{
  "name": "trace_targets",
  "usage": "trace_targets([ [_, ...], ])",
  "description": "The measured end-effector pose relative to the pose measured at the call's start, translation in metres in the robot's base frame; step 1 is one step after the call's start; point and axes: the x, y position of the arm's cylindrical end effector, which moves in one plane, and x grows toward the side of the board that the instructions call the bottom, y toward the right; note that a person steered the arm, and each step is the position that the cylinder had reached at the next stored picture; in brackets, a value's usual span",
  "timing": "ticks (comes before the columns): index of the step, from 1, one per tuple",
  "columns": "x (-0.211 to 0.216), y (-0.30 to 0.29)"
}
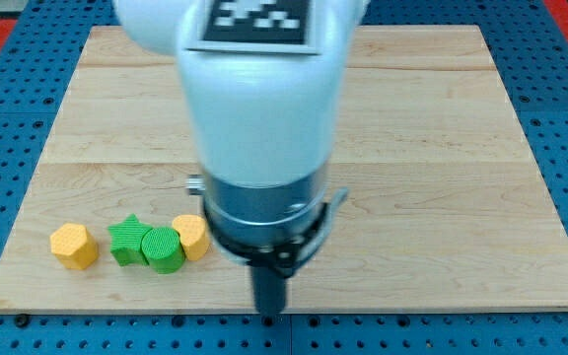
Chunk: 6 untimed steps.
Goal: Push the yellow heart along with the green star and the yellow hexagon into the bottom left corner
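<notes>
Your arm carries no jaws, only a dark rod whose tip [269, 310] sits near the wooden board's [442, 148] bottom edge, right of the yellow heart block [193, 237]. The heart touches a green cylinder [163, 249], with a green star [126, 240] beyond it; the yellow hexagon [73, 246] lies apart, leftward. An off-centre push could probably scatter the row or carry the cylinder along.

one high frontal view looks down across the wooden board [442, 148].

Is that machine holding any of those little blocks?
No, nothing is held. My tip is a bare rod, apart from the yellow heart at the row's right end.
</notes>
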Motion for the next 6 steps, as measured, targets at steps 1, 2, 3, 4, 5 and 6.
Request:
trace_targets([
  [1,0.000,-0.052],
  [2,-0.001,-0.093],
  [3,-0.025,-0.101],
  [4,-0.043,-0.106],
  [5,-0.046,-0.100],
  [6,-0.046,-0.091],
])
